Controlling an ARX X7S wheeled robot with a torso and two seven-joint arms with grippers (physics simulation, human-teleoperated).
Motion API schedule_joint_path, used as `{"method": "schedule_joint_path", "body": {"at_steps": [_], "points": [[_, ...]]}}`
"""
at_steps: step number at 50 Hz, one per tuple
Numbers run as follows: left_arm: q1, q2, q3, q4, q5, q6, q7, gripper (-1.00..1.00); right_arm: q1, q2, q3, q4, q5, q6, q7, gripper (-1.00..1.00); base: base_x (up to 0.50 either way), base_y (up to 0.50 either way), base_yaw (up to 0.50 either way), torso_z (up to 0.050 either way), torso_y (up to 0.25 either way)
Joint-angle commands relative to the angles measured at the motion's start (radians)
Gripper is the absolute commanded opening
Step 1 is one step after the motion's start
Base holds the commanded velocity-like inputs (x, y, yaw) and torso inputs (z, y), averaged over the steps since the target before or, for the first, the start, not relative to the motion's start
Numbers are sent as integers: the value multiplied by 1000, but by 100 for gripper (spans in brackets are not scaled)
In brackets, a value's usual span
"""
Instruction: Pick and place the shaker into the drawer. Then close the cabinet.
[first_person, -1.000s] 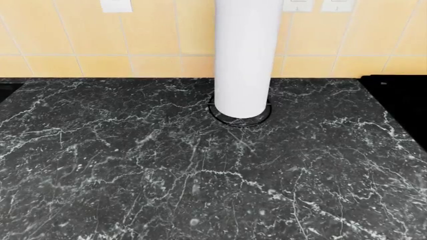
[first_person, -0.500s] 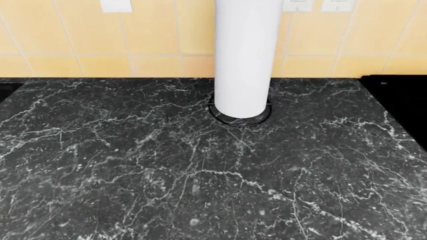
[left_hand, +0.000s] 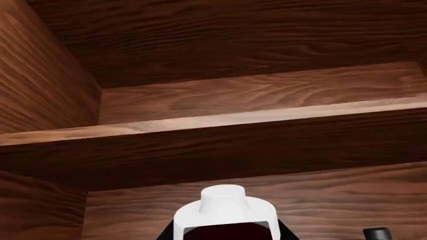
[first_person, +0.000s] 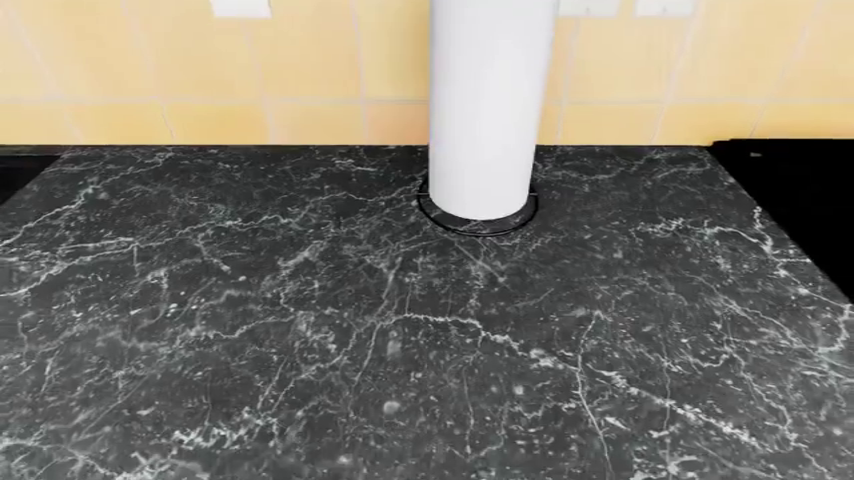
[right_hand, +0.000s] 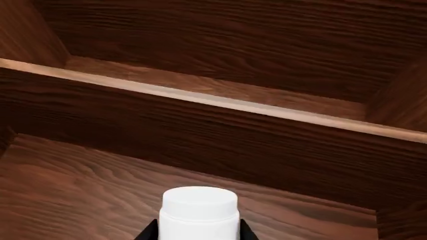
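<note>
In the right wrist view a white cylindrical shaker (right_hand: 200, 212) with a ridged lid sits between the black fingers (right_hand: 148, 231) of my right gripper (right_hand: 198, 234), which touch it on both sides. It is held in front of the open reddish-brown wooden cabinet (right_hand: 200, 102). In the left wrist view a white knobbed shape (left_hand: 223, 205) with a dark red opening sits between the dark flanks of my left gripper (left_hand: 225, 236), in front of the same cabinet (left_hand: 233, 117). Its jaw state is unclear. Neither arm shows in the head view.
The head view shows a black marble counter (first_person: 267, 320) with a tall white paper-towel roll (first_person: 487, 110) on a ringed base at the back. Behind it is a yellow tiled wall, and a black cooktop (first_person: 801, 190) lies at the right. A small dark part (left_hand: 377, 233) shows at the lower right of the left wrist view.
The head view has shifted: the counter and the roll's base sit a little higher in the frame than before. Nothing on the counter has moved.
</note>
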Motion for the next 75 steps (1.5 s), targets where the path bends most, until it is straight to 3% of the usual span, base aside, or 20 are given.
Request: {"method": "schedule_joint_path", "body": {"at_steps": [1, 55, 61, 75], "points": [[0, 0, 2, 22, -16, -6, -1, -100, 1, 8, 10, -17, -25, 0, -5, -100, -406, 3, 0, 0, 0], [66, -27, -16, 153, -63, -88, -32, -100, -59, 47, 58, -135, 35, 47, 60, -100, -413, 47, 0, 0, 0], [108, -41, -46, 264, -103, -174, -72, -100, -93, 78, 93, -243, 102, 108, 119, -100, 0, 0, 0, 0, 0], [381, -42, -281, 718, -305, -485, -266, -100, -330, 196, 249, -631, 440, 276, 414, -100, 0, 0, 0, 0, 0]]}}
